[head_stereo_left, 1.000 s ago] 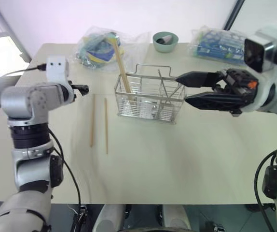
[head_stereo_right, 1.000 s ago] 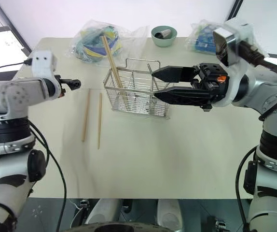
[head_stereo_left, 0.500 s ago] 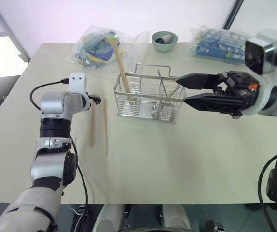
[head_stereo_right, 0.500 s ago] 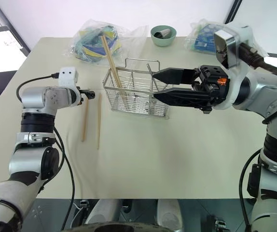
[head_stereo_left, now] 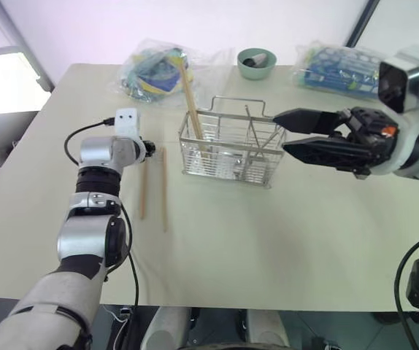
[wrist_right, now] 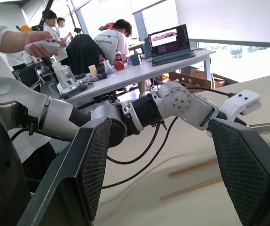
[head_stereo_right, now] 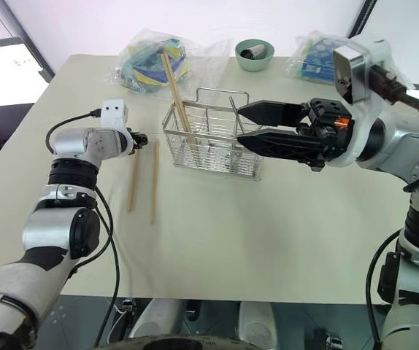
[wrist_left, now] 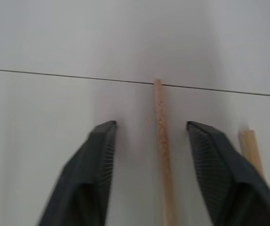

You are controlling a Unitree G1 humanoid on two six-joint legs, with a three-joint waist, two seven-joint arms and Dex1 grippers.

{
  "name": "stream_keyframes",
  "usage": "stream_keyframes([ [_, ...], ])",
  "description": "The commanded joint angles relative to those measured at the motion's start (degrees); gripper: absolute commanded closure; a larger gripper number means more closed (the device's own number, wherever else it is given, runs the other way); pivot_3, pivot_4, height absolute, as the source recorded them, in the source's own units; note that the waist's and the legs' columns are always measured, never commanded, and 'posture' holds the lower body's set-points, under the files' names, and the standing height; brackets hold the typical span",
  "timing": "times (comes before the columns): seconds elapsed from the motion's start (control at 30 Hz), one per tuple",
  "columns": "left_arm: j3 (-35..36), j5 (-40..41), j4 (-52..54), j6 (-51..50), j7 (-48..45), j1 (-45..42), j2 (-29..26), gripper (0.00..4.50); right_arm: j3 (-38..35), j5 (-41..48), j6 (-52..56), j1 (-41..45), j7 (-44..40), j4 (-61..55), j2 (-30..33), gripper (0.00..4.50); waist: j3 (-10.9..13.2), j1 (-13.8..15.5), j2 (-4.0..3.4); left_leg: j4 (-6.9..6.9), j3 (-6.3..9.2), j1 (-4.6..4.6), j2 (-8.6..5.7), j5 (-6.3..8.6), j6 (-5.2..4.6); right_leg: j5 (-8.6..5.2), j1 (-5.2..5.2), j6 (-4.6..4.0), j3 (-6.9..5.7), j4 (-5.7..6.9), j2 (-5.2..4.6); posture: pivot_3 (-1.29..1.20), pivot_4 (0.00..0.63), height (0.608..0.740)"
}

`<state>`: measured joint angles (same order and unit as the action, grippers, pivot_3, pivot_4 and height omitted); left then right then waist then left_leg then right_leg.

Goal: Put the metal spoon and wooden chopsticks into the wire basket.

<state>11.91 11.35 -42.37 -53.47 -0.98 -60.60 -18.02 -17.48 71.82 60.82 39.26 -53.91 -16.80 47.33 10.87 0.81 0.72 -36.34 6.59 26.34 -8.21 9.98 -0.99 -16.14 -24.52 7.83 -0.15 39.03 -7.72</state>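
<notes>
Two thin light-brown wooden chopsticks (head_stereo_left: 163,189) lie side by side on the pale bench (head_stereo_left: 282,233), just left of the wire basket (head_stereo_left: 228,149), which holds more upright sticks. The left hand (wrist_left: 151,141) sits low, fingers parted astride one stick's far end. The right hand (head_stereo_left: 282,131) hovers spread wide, empty, beside the basket's right end. Bare bench lies nearer the front edge

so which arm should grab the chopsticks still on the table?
Left. The left gripper already straddles one loose chopstick, jaws open; the right gripper hangs open over the wire basket.
</notes>
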Motion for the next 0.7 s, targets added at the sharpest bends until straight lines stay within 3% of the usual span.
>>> stream_keyframes([
  [0.03,1.0,0.0,-1.4,0.6,0.5,-1.5,0.1,3.95,-2.1,1.0,-1.6,0.2,0.3,-0.3,0.7,1.1,0.0,0.0,0.0,-0.02,0.0,0.01,-0.01,0.0,-0.01,0.01,0.0,0.02,0.0,0.0,0.0,0.0,0.15,0.697],
  [0.07,1.1,-0.5,-1.6,1.4,1.0,-1.8,-0.2,4.47,-2.0,0.8,-1.8,0.3,0.4,0.0,0.5,1.1,0.0,0.0,0.0,-0.03,0.0,0.03,-0.01,0.0,-0.01,0.02,0.0,0.04,-0.01,-0.01,0.0,0.0,0.15,0.697],
  [0.33,2.1,-1.8,-3.0,8.2,4.2,-3.8,-2.1,4.47,-1.1,0.1,-3.7,0.9,1.4,1.0,-0.8,1.1,0.0,-0.4,0.01,-0.04,0.0,0.04,-0.01,0.0,-0.01,0.05,-0.04,0.04,-0.02,-0.01,0.03,0.0,0.15,0.697],
  [0.47,5.7,-1.4,-0.9,25.1,8.7,-6.0,-3.5,4.47,-1.3,-0.2,-3.8,1.2,1.3,1.9,-0.2,1.1,0.1,-0.3,0.14,-0.04,0.01,0.08,0.0,0.0,-0.01,0.06,-0.07,0.03,-0.02,-0.01,0.03,0.0,0.15,0.697],
  [0.6,14.1,10.0,8.2,39.3,-0.3,-10.5,-2.3,4.47,-1.7,-0.1,-3.3,1.5,1.9,2.3,0.6,1.1,0.1,-0.1,0.24,-0.09,0.01,0.23,0.0,0.0,0.0,0.08,-0.19,0.01,-0.03,-0.02,0.03,0.0,0.15,0.697],
  [0.7,16.5,15.3,12.8,39.3,-3.1,-12.4,-1.9,4.47,-1.6,-0.6,-3.6,0.8,2.6,1.7,0.6,1.1,0.1,-0.1,0.23,-0.27,0.0,0.32,-0.01,0.05,-0.07,0.08,-0.16,0.02,-0.06,-0.05,0.03,0.0,0.15,0.697],
])
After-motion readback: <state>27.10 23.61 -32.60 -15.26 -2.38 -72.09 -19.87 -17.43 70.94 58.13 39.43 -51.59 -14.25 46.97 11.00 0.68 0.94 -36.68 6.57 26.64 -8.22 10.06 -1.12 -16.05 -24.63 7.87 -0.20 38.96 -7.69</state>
